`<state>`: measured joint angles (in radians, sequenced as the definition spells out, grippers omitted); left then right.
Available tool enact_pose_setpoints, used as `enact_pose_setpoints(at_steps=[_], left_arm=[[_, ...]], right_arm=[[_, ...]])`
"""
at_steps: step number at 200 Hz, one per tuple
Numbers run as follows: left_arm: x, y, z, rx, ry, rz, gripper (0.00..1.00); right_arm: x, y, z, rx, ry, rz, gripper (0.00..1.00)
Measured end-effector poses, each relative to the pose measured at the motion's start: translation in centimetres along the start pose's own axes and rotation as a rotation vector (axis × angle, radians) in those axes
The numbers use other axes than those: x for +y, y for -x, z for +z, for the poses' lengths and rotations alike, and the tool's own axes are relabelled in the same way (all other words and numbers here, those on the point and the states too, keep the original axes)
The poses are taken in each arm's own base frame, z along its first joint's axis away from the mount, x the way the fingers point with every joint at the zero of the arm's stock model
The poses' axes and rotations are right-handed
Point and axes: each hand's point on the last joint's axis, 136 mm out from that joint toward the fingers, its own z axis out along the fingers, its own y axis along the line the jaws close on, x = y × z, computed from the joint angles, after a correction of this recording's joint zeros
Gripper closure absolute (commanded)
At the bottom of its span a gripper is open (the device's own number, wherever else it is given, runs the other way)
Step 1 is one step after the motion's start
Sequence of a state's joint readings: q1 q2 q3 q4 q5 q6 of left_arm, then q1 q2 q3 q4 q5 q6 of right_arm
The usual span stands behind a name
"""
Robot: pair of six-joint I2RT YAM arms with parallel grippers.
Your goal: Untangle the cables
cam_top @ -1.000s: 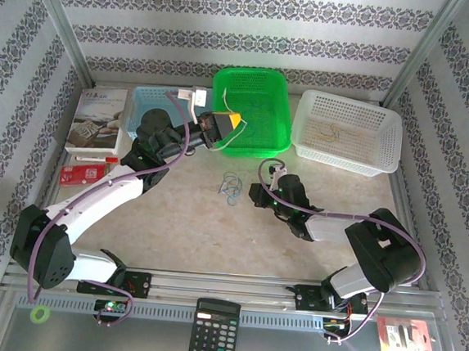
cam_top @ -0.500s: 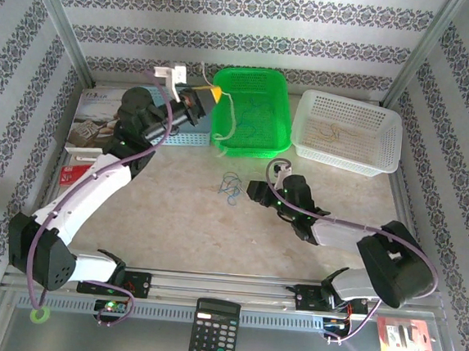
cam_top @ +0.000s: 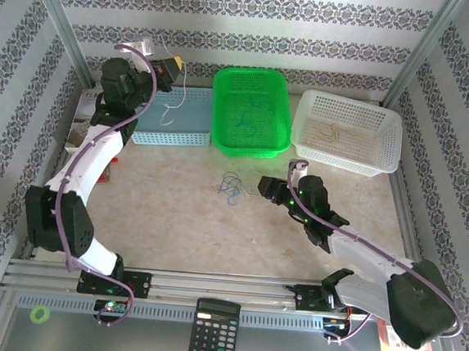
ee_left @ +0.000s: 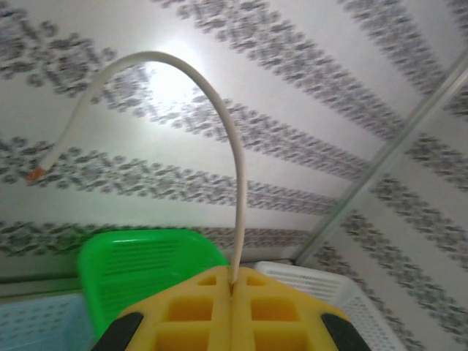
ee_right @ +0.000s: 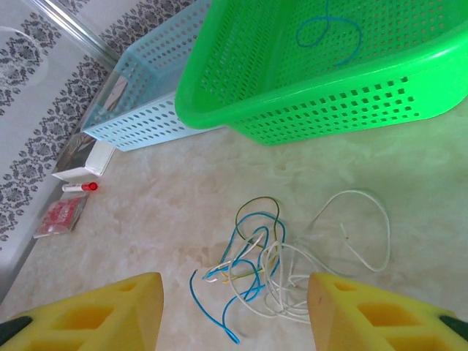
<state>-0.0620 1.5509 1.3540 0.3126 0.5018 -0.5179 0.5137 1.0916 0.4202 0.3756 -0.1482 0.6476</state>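
Item: cables point(cam_top: 233, 186), loose tangle. It is lying on the bare table point(cam_top: 174, 211), just in front of the green basket point(cam_top: 252, 73). In the right wrist view its long axis is running left to right. Blue strands are bunching at the left, and pale white loops are trailing right.

Separate strand: white cable point(ee_left: 239, 190). It is rising from the left gripper point(ee_left: 232, 285) and arching over to the left, with its free end pointing down. The left fingers are pressing together on it. In the top view the gripper is hanging raised above the blue basket point(cam_top: 172, 133).

Right gripper point(ee_right: 234, 292): it is hovering low just beside the tangle, on the white-loop side. Its fingers are standing wide apart and holding nothing.

Surroundings:
- A blue loop point(ee_right: 329, 33) is lying in the green basket.
- Yellow-tan strands point(cam_top: 330, 135) are lying in the white basket point(cam_top: 342, 162), well apart from the tangle.
- A calculator point(cam_top: 213, 340) is sitting at the near edge.
- A red packet point(ee_right: 62, 216) is lying left of the blue basket.
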Motion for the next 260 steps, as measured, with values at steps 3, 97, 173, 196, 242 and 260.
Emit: enact_pose_setpoints(at_steps=[3, 97, 173, 196, 242, 260], left_arm=[[0.5, -0.1, 0.2, 0.002, 0.010, 0.001, 1.00], [9.3, -5.7, 4.8, 0.114, 0.146, -0.007, 0.94], [12.3, -10.8, 3.9, 0.201, 0.226, -0.041, 0.11], [11.3, -9.2, 3.5, 0.170, 0.216, -0.031, 0.00], [7.3, -4.7, 1.6, 0.083, 0.158, -0.023, 0.00], [6.1, -4.2, 0.4, 0.069, 0.140, -0.042, 0.00]], right_arm=[[0.0, 0.1, -0.1, -0.002, -0.002, 0.001, 0.45], [-0.2, 1.0, -2.2, -0.035, -0.038, -0.014, 0.44], [-1.0, 1.2, -2.6, -0.035, -0.063, -0.009, 0.41], [-1.2, 1.2, -2.6, -0.033, -0.070, -0.007, 0.42], [-1.8, 0.0, -1.7, 0.022, -0.085, 0.000, 0.43], [-1.6, -0.7, -1.2, 0.059, -0.082, 0.000, 0.45]])
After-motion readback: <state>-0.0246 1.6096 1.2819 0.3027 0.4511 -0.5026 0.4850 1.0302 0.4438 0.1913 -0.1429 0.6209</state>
